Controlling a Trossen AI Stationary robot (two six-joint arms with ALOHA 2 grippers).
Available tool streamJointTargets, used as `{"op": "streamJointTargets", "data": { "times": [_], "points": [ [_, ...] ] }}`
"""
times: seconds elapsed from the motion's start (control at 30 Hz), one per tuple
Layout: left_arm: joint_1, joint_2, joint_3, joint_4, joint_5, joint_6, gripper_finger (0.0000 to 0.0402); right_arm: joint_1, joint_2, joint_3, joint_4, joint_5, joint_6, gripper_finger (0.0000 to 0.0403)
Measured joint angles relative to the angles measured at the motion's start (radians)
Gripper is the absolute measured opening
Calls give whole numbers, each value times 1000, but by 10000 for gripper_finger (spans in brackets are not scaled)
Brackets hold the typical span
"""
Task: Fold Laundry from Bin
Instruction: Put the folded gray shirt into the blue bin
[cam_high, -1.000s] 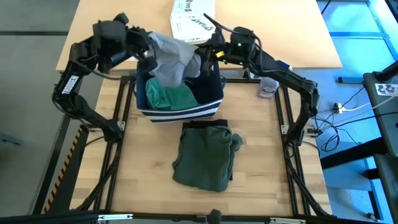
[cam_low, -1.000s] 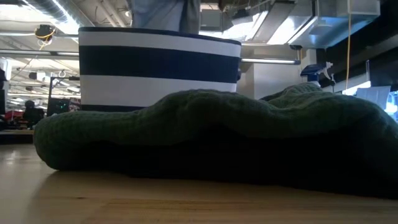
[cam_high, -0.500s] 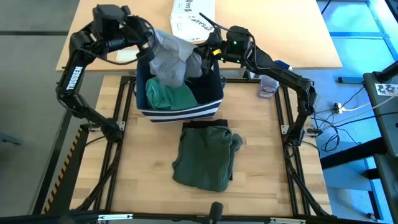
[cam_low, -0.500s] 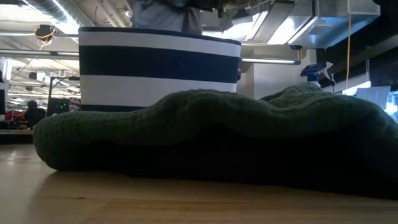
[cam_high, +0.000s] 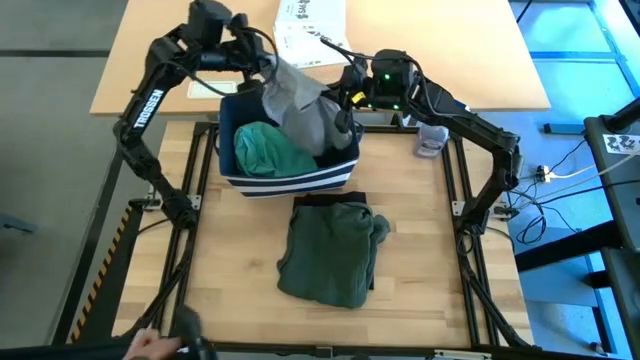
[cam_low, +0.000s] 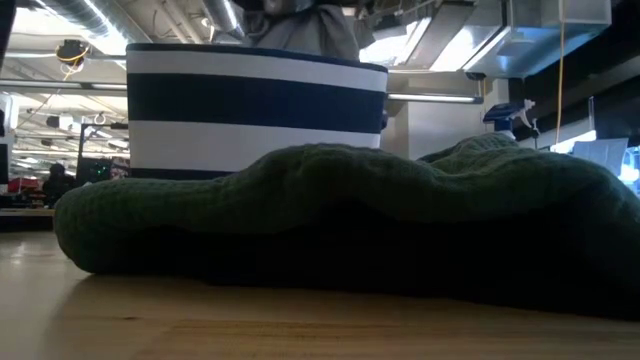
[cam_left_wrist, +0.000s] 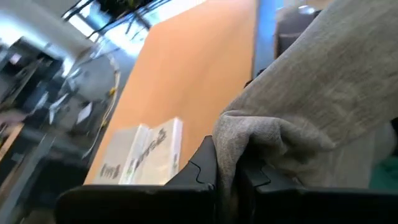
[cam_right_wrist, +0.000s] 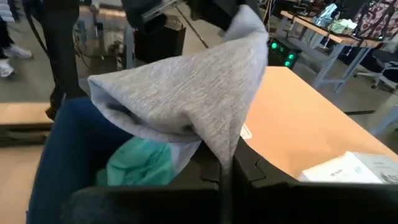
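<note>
A light grey garment (cam_high: 300, 105) of the laundry hangs over the dark navy, white-striped bin (cam_high: 288, 172), held between both grippers. My left gripper (cam_high: 262, 72) is shut on its far left end above the bin's far rim. My right gripper (cam_high: 345, 100) is shut on its right end above the bin's right rim. A teal-green garment (cam_high: 268, 150) lies in the bin's left half. A dark green garment (cam_high: 330, 250) lies folded on the table in front of the bin, on top of a black one (cam_high: 330, 201). My left gripper pinches a bunched fold of the grey garment (cam_left_wrist: 231, 149) between its two fingers, slanting down from the table's far left. The cloth spreads away from the fingers and hangs down toward the bin. My right gripper pinches a fold at the garment's other end (cam_right_wrist: 227, 148) between its two fingers, coming nearly level from the table's right. The cloth rises from the fingers in a draped sheet toward the other gripper; its lower part sags into the bin's right half.
A white printed box (cam_high: 310, 25) lies on the tan table beyond the bin. A spray bottle (cam_high: 432, 140) stands at the right frame rail. A person's hand (cam_high: 150, 345) shows at the near left edge. Bare wood lies either side of the dark green garment.
My left gripper has swung toward the table's right and far edge, turning as it went, and carried its end of the grey garment along. The garment has shifted from the bin's middle to its right half, uncovering more of the teal-green garment. Both grippers have stayed shut.
</note>
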Motion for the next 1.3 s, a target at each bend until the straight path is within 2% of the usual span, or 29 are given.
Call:
{"op": "streamJointTargets", "data": {
  "times": [0.1,0.33,0.67,0.87,1.0,1.1,1.3],
  "points": [
    [9,31,0,40,53,35,7,12,-3,0,-22,28,-13,0],
    [17,114,2,95,89,65,7,25,5,0,-92,58,-22,0],
    [15,192,0,259,159,76,7,65,5,-84,-75,59,-33,0],
    [18,202,0,288,194,85,7,74,28,-148,-39,46,-33,0],
    [20,202,0,222,196,132,10,76,53,-182,41,-14,-24,0],
    [22,197,0,95,172,188,24,87,77,-196,76,-54,-5,0],
    [18,184,0,-214,9,338,38,123,150,-196,108,-153,1,1]
  ]
}}
